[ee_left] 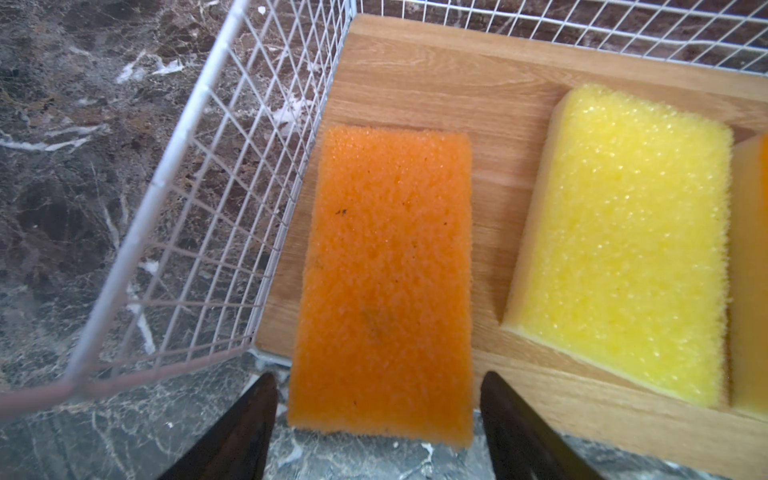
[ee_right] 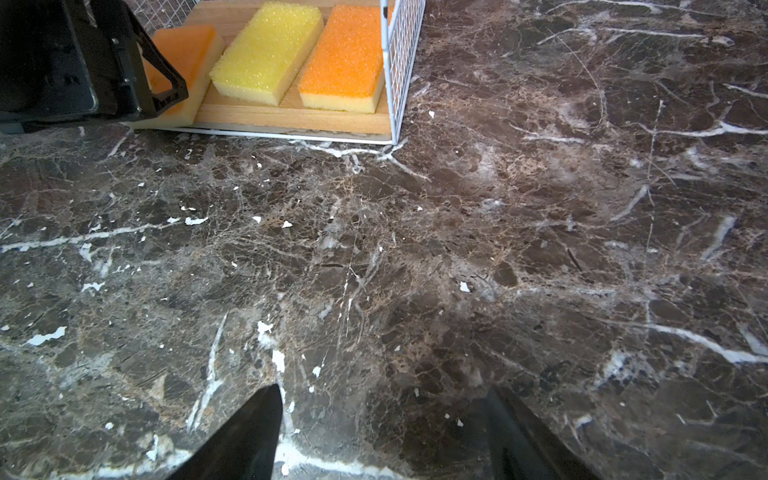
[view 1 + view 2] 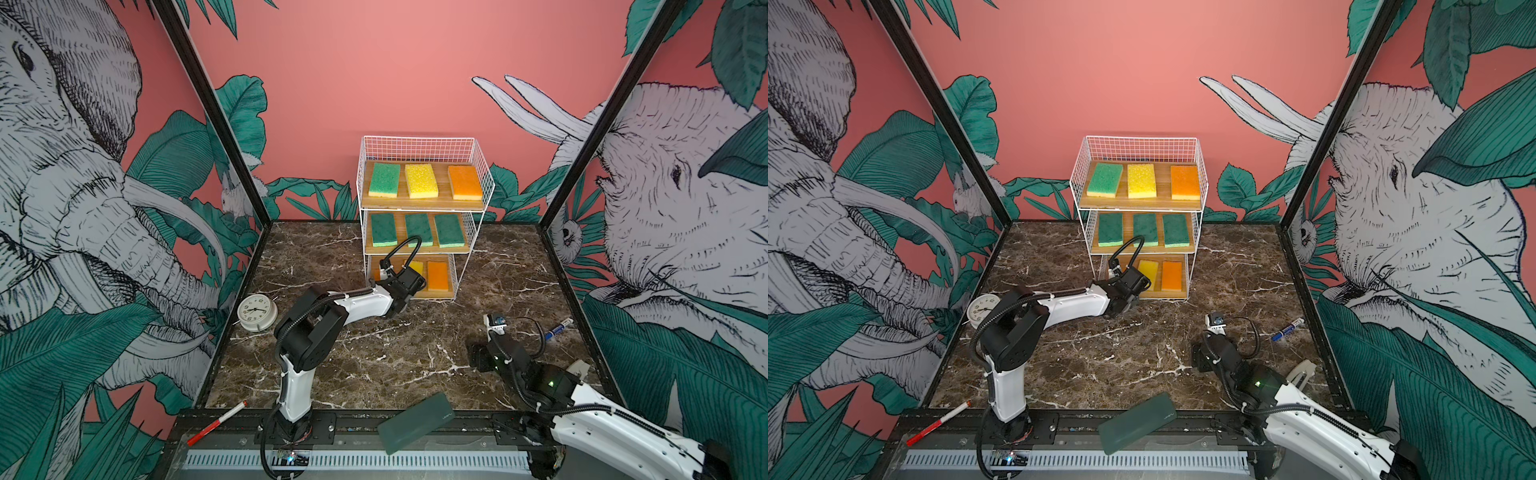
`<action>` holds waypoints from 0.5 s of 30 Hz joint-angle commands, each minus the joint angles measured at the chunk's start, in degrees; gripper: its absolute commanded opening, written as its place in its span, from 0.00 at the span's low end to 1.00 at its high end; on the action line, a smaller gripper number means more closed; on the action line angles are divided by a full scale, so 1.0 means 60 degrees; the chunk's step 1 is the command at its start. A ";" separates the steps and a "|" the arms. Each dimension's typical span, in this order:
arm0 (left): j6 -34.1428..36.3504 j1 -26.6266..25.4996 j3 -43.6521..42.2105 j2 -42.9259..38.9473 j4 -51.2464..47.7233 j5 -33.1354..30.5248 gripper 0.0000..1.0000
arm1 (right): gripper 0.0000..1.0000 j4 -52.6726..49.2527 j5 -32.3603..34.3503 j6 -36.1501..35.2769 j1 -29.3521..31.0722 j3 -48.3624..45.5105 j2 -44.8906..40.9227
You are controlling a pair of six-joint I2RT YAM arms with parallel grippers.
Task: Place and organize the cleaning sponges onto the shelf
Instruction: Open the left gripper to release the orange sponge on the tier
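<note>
The left gripper (image 1: 379, 374) is sitting at the front-left corner of the bottom board (image 1: 415, 75) of the shelf (image 3: 419, 149). Its jaws are standing wide, one on each side of the orange sponge (image 1: 386, 270) with a sliver of daylight on both sides, so nothing is being squeezed. That sponge is lying flat, orange face up, close beside the wire side wall (image 1: 199, 208). Its long axis is running front to back across the board, roughly in line with the yellow sponge (image 1: 623, 241) next door. Its near short end is poking out past the board's front edge, hanging over the counter (image 2: 415, 249). That is the worry: a finger brushing the foam on the way out could drag it further off that edge, and the outer finger is working close to the wire. A nudge inward looks the sensible call. The right gripper (image 2: 382, 388) is hovering low over bare counter, jaws wide and empty. The top board (image 3: 422, 203) and middle board (image 3: 457, 248) are showing three sponges apiece, so the job is looking nearly done.
</note>
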 commanded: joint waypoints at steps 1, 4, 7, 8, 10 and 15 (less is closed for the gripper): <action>-0.0229 0.0150 -0.0275 -0.0330 -0.0380 0.0085 0.79 | 0.79 0.0034 0.0006 0.0078 0.0038 0.0004 -0.0029; -0.0514 0.0030 -0.0550 -0.0685 -0.0621 0.0153 0.78 | 0.79 0.0034 0.0028 0.0067 0.0040 0.0034 0.0049; -0.0498 -0.0189 -0.0985 -0.1140 -0.0395 0.0181 0.78 | 0.80 0.0026 0.0031 0.0040 0.0038 0.0107 0.0156; -0.0539 -0.0225 -0.1092 -0.1262 -0.0392 0.0241 0.78 | 0.80 0.0049 0.0038 0.0039 0.0042 0.0116 0.0200; -0.0734 -0.0257 -0.1269 -0.1461 -0.0507 0.0352 0.77 | 0.79 0.0095 0.0019 0.0039 0.0042 0.0148 0.0303; -0.1149 -0.0361 -0.2171 -0.1969 0.0158 0.0503 0.71 | 0.80 0.0120 -0.0014 0.0024 0.0042 0.0275 0.0468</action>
